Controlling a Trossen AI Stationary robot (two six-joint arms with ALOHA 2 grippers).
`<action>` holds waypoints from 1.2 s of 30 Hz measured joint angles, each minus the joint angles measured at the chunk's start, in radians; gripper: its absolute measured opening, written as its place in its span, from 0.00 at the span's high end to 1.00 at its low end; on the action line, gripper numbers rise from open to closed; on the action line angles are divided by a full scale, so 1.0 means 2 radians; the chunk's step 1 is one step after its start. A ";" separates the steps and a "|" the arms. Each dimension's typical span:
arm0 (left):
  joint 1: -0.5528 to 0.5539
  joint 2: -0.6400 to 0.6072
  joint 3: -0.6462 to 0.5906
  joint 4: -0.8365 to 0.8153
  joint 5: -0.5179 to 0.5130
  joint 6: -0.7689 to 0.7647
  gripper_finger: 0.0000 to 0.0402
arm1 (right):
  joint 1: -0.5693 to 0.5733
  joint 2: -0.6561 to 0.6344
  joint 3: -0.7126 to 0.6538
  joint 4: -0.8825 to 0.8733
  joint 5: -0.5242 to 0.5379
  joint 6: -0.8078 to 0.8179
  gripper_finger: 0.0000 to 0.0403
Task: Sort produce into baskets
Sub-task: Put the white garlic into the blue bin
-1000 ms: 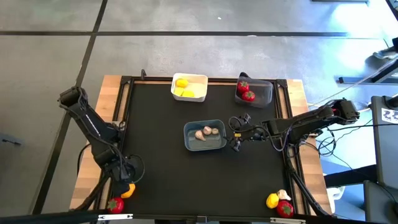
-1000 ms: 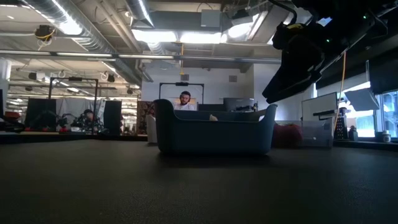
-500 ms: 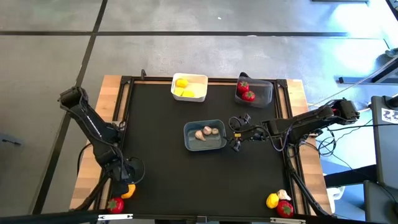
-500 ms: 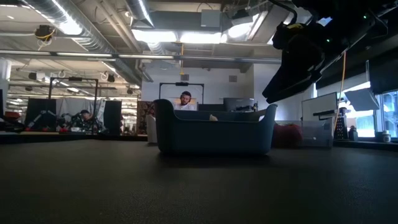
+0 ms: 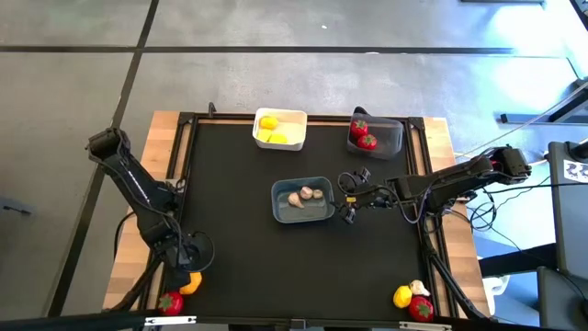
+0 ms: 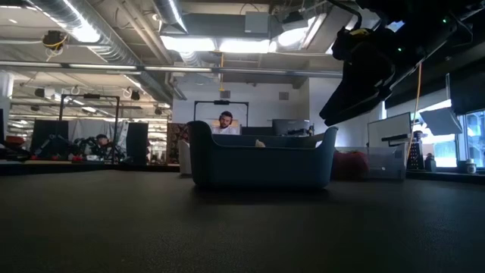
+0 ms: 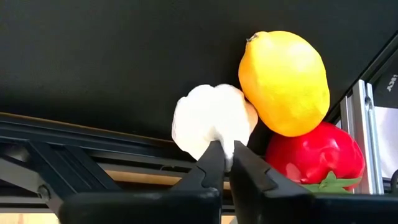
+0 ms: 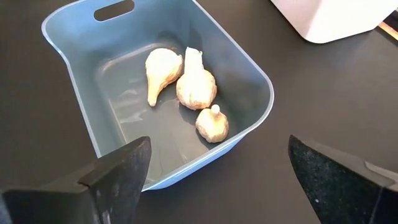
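My left gripper (image 5: 189,270) is at the table's near left corner, shut on a white garlic bulb (image 7: 213,118). The bulb is beside a yellow lemon (image 7: 284,81) and a red piece with a green top (image 7: 317,158). In the high view the gripper hides the bulb. My right gripper (image 5: 349,197) is open and empty, just right of the blue-grey basket (image 5: 303,200), which holds three garlic bulbs (image 8: 196,84). The white basket (image 5: 280,129) holds yellow pieces. The dark grey basket (image 5: 378,135) holds red ones. My left gripper pinches the garlic bulb's nearest edge (image 7: 222,138) between its two fingertips (image 7: 211,158). The fingers come from above, pointing down. The bulb touches the lemon. Whether it rests on the table or is lifted, I cannot tell.
A yellow piece (image 5: 402,296), a garlic bulb (image 5: 419,288) and a red piece (image 5: 421,308) lie at the near right corner. A black frame rail (image 7: 93,134) edges the mat. In the low view the blue-grey basket (image 6: 261,159) stands mid-table, my right arm (image 6: 371,61) above its right.
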 joint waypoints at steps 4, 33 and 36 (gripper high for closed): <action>0.000 0.000 0.000 0.000 -0.005 -0.003 0.98 | 0.000 0.000 0.000 0.000 0.000 0.000 0.07; 0.095 -0.056 0.046 -0.030 -0.151 0.138 0.99 | 0.000 0.000 0.000 -0.001 -0.001 0.000 0.07; 0.116 -0.056 0.057 -0.029 -0.180 0.189 0.99 | 0.000 0.000 0.000 -0.001 -0.001 0.000 0.07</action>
